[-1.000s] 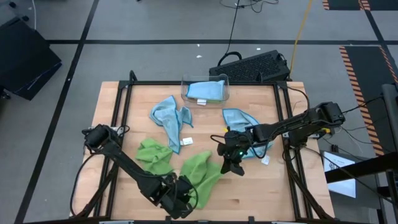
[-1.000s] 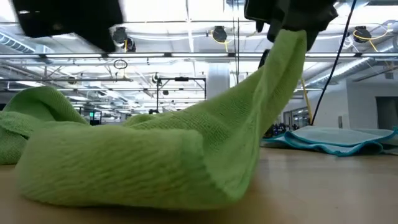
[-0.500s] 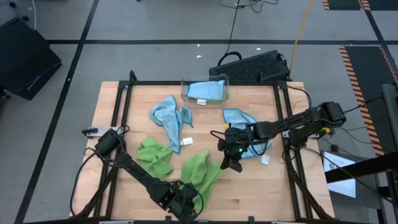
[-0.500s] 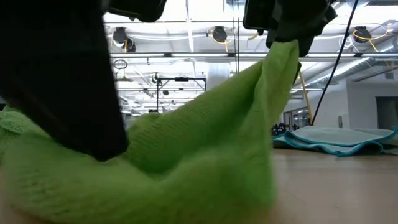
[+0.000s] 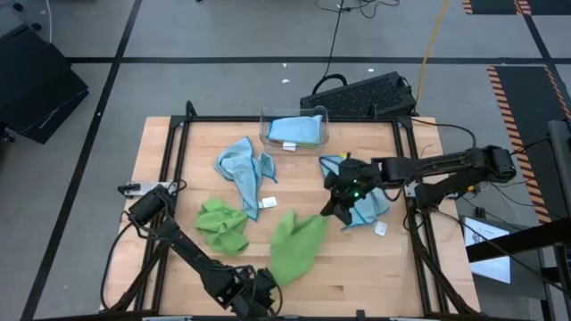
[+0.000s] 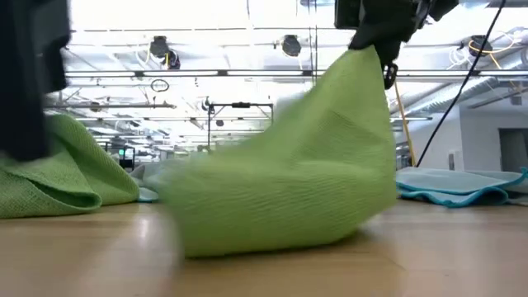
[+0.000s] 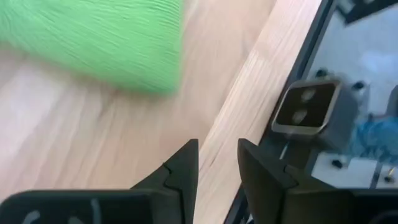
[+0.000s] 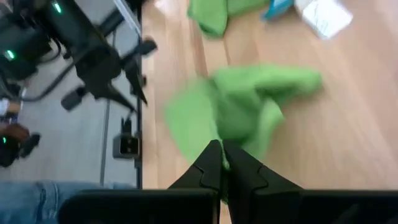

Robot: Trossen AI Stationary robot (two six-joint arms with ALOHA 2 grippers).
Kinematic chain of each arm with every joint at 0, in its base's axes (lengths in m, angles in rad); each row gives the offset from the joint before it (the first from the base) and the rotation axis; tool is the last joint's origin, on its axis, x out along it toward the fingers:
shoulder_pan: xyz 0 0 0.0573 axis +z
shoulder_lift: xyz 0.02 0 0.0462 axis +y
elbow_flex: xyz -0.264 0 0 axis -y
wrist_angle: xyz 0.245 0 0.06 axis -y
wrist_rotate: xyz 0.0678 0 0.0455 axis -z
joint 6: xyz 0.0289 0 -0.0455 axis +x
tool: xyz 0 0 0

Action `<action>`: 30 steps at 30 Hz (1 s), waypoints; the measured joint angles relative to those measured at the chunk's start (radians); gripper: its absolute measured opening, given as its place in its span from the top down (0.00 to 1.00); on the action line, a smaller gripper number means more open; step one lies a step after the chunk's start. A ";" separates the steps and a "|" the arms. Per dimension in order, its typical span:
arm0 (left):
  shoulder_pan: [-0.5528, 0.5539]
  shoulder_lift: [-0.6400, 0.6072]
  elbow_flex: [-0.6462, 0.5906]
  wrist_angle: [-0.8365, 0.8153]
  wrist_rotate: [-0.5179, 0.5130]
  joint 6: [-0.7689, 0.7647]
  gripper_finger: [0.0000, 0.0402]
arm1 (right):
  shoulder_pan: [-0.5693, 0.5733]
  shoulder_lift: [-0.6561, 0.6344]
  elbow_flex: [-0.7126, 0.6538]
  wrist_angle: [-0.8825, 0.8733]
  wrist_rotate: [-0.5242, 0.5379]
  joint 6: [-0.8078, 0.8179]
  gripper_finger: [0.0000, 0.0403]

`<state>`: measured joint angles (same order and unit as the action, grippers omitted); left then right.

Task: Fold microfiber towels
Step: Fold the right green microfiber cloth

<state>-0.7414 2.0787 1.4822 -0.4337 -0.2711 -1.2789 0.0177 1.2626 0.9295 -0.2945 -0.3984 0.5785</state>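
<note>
A: Right gripper point(image 5: 335, 210)?
B: Jaws pinched tight on a corner of the green towel point(image 5: 296, 245), lifting it mid-table; the rest drapes onto the wood.
A: Left gripper point(image 5: 252, 303)?
B: Near edge, jaws slightly apart, holding nothing.
A: Others?
B: Second green towel point(image 5: 221, 225) crumpled just left of it, blue towel point(image 5: 247, 171) farther back.

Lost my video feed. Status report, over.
Right claw shut on green towel corner, lifting. Left claw open, empty, at near table edge. Nothing blocking.
</note>
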 joint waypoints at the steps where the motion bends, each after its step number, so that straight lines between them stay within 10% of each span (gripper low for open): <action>1: 0.004 -0.005 0.000 0.002 -0.014 0.000 0.72 | -0.003 -0.011 0.000 0.006 0.009 0.001 1.00; 9: 0.091 -0.099 0.001 0.023 -0.092 0.075 0.72 | 0.000 -0.073 0.000 -0.022 0.012 -0.016 1.00; 17: 0.208 -0.215 0.002 -0.038 -0.386 0.354 0.70 | 0.000 -0.079 0.000 -0.047 0.035 -0.024 1.00; 30: 0.459 -0.099 -0.077 0.052 0.137 0.834 0.41 | -0.004 -0.079 0.000 -0.059 0.032 -0.047 1.00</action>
<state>-0.2821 1.9800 1.4054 -0.3822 -0.1336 -0.4448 0.0141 1.1839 0.9295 -0.3533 -0.3668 0.5316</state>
